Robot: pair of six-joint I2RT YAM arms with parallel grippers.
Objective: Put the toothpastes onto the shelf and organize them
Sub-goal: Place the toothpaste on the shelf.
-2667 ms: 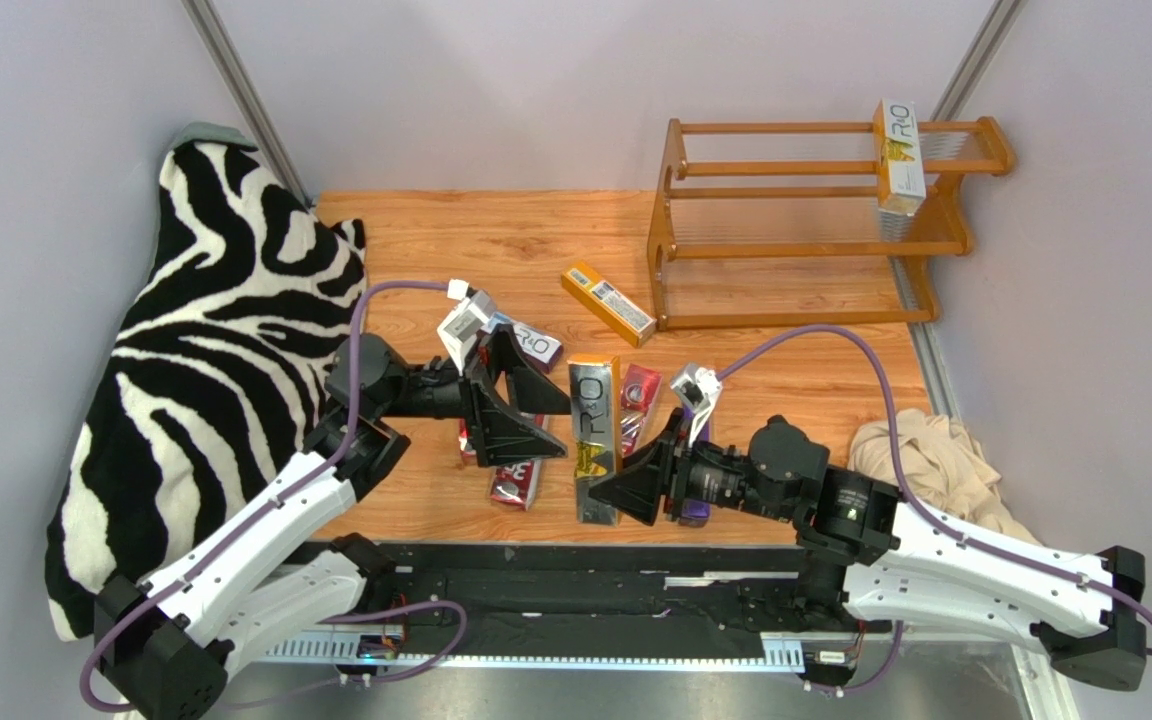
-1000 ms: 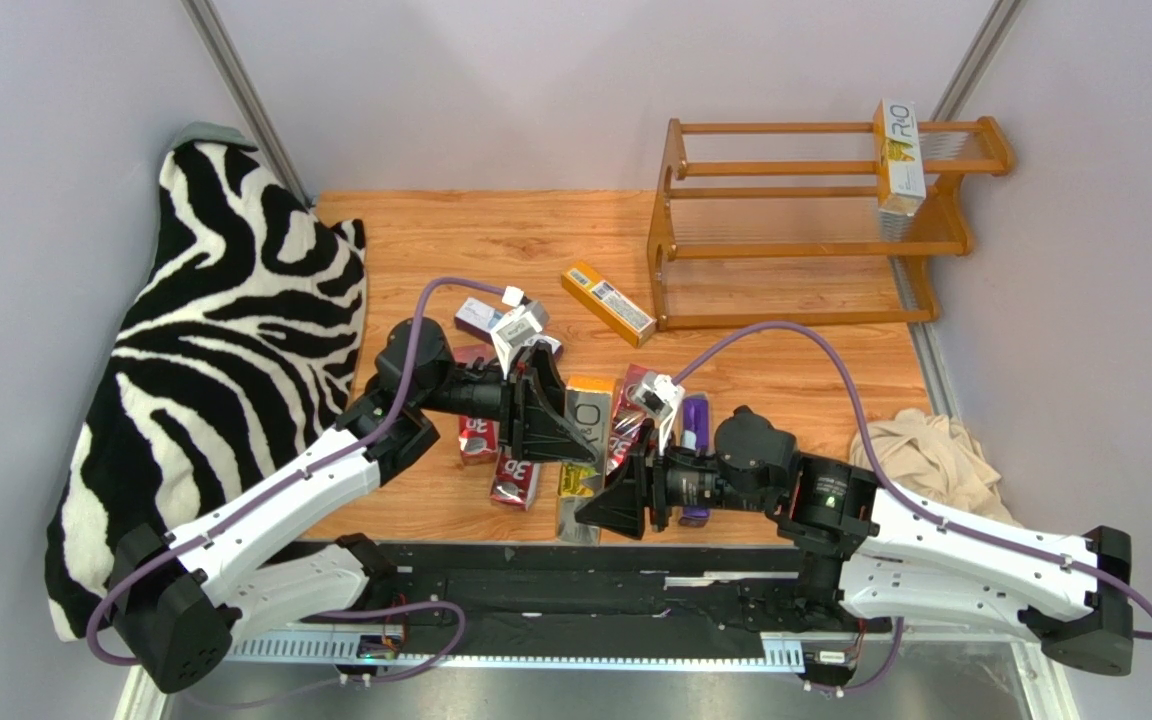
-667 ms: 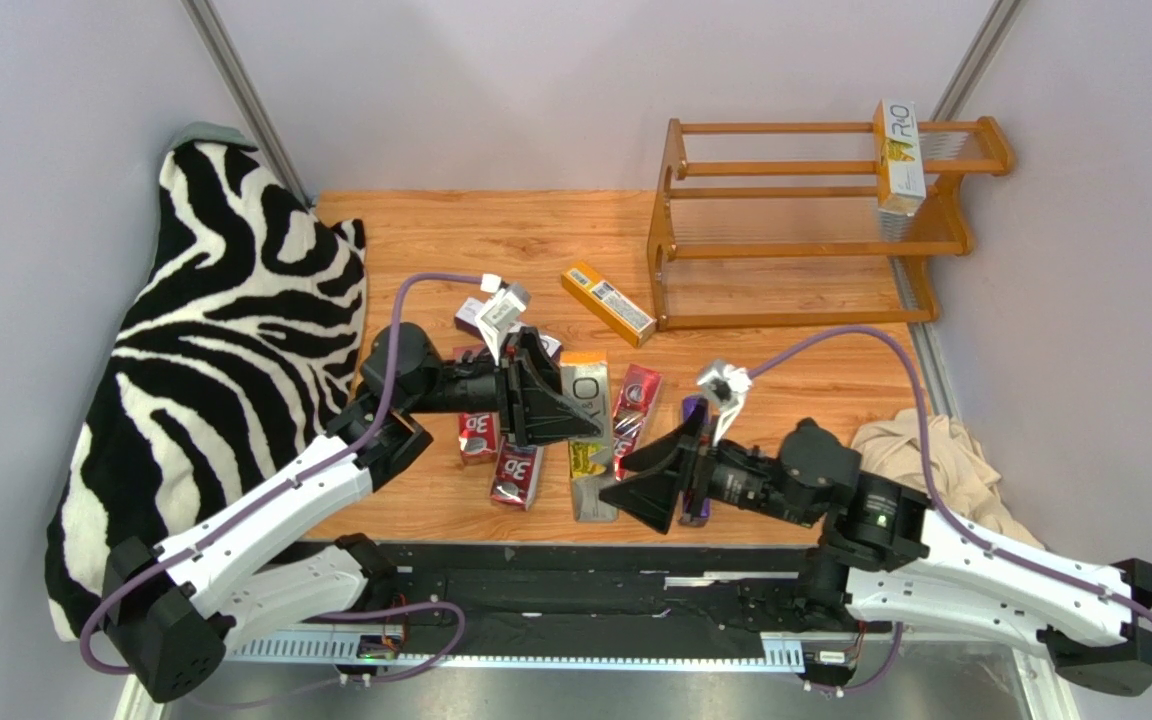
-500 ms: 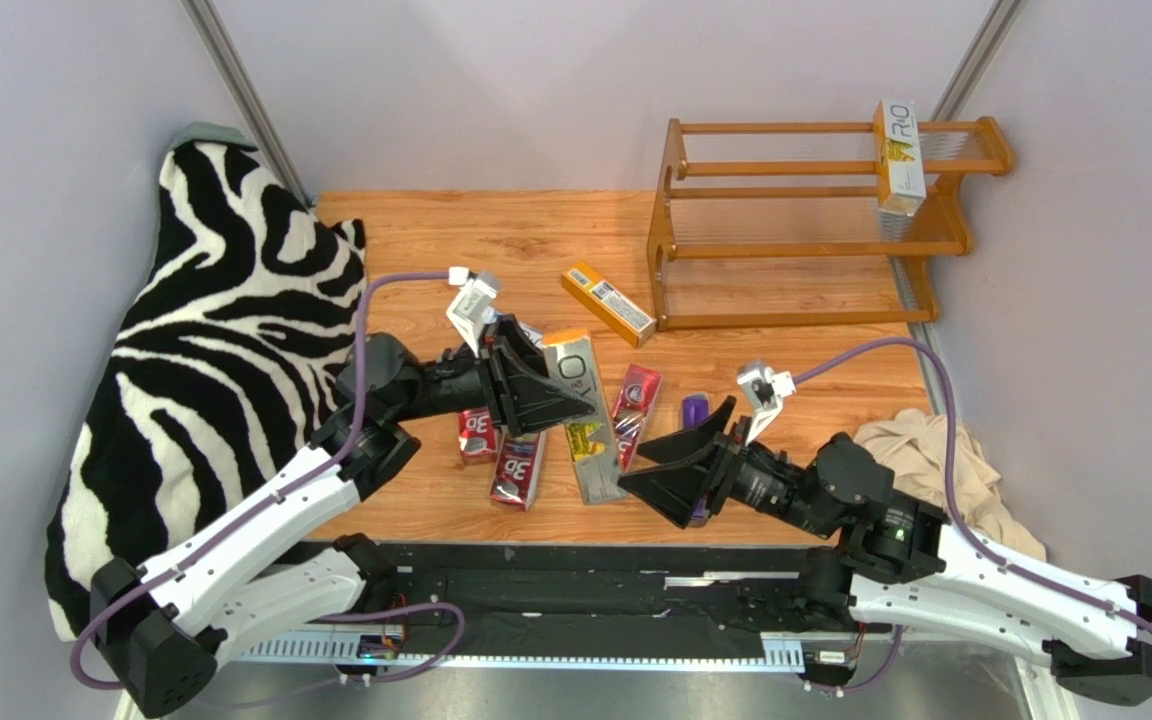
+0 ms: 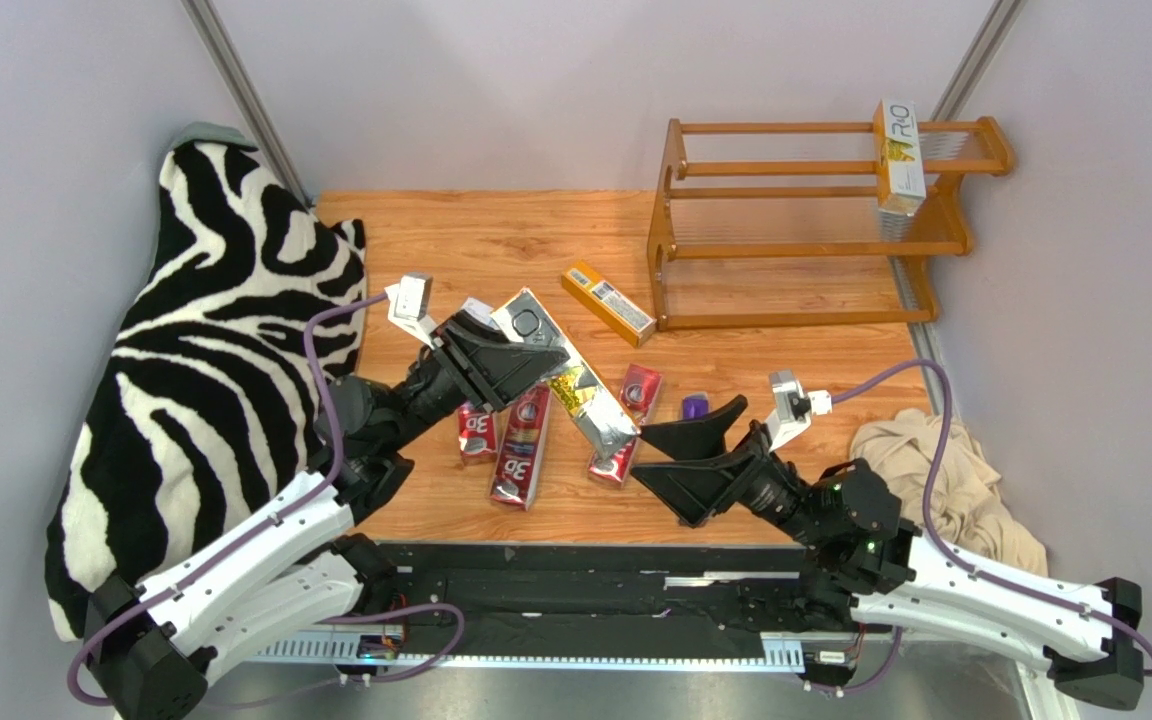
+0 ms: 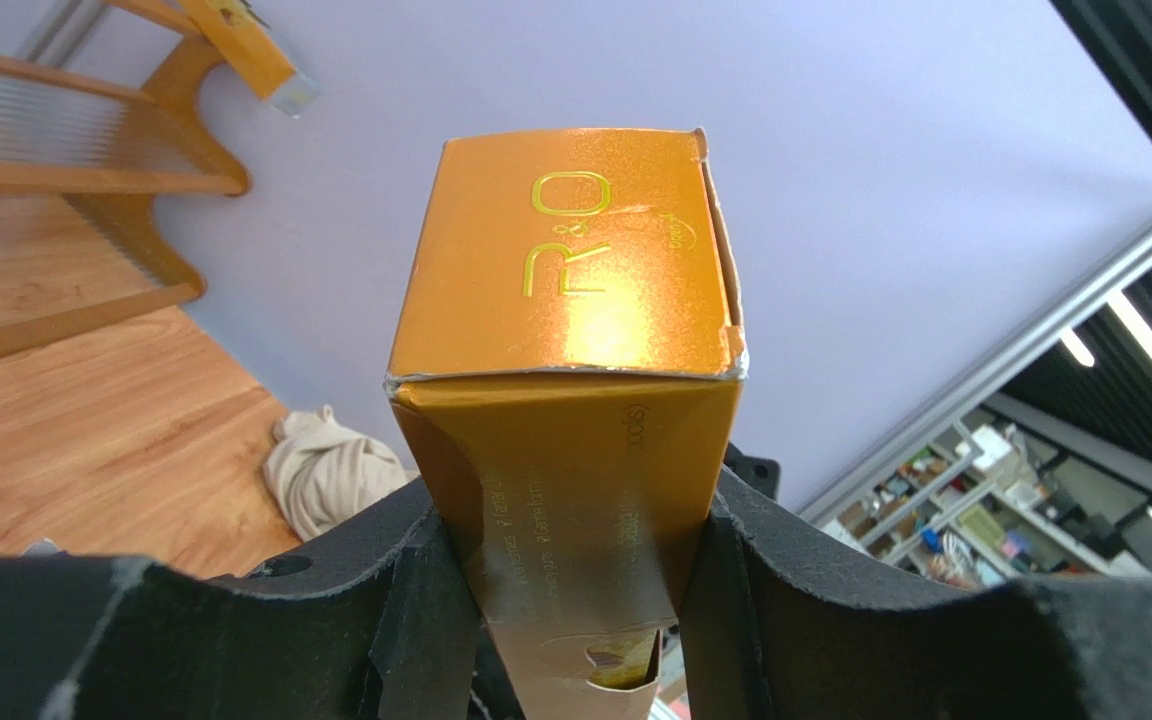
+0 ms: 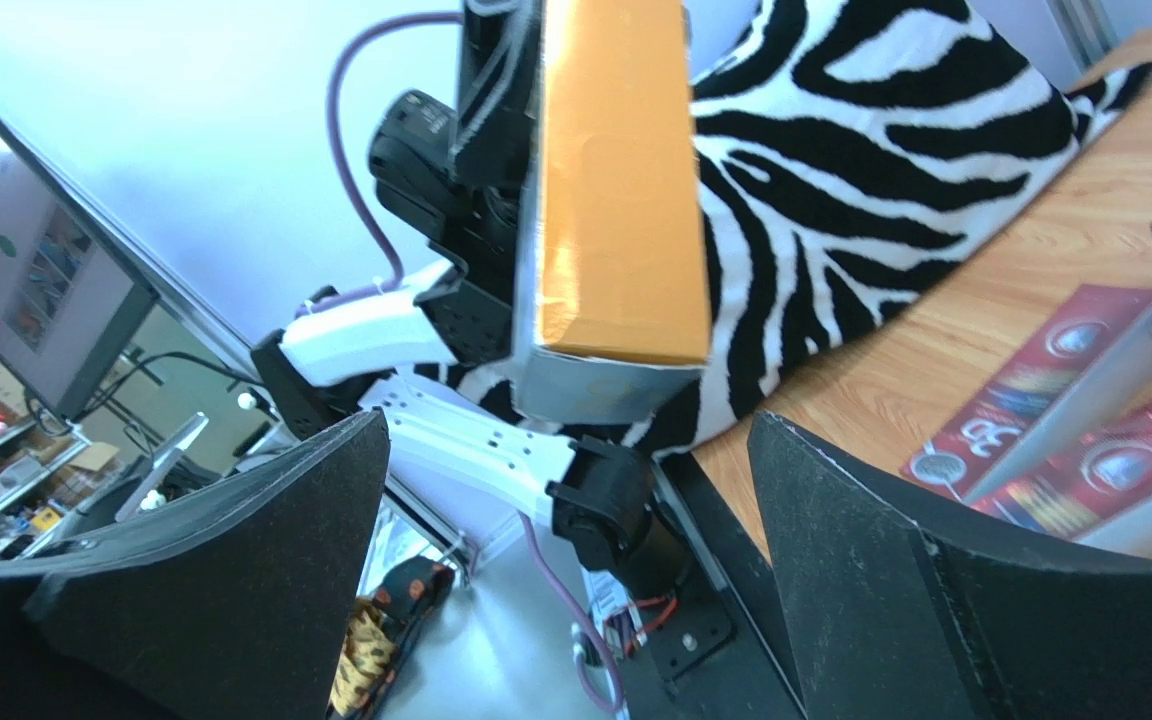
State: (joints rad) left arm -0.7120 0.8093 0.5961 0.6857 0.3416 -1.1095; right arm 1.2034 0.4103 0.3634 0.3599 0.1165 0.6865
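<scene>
— Which carton is in hand, and how is it held?

— A gold carton (image 5: 585, 398) is clamped near its upper end by the left jaws, which are closed narrow across its width. It is raised off the tabletop (image 5: 432, 240). The right jaws are spread wide, and nothing is held in them.

— How is its long axis laid?

— In the overhead view it is run from 11 o'clock at the grip to 5 o'clock at the free end. The right jaws are found just beyond that free end, toward 4 o'clock, near it but apart.

— And the shelf (image 5: 660, 225)?

— It is placed at 2 o'clock from the carton, well apart, at the far right of the tabletop. One white carton (image 5: 898, 150) is already set at its right end. The right arm is judged to be the nearer one.

— What is demanded by the coming move?

— Either a handover along that axis is called for, or a long cross reach by the left arm, which is folded at the elbow with the wrist tipped upward. The axis would probably have to be turned to suit the tiers.
</scene>
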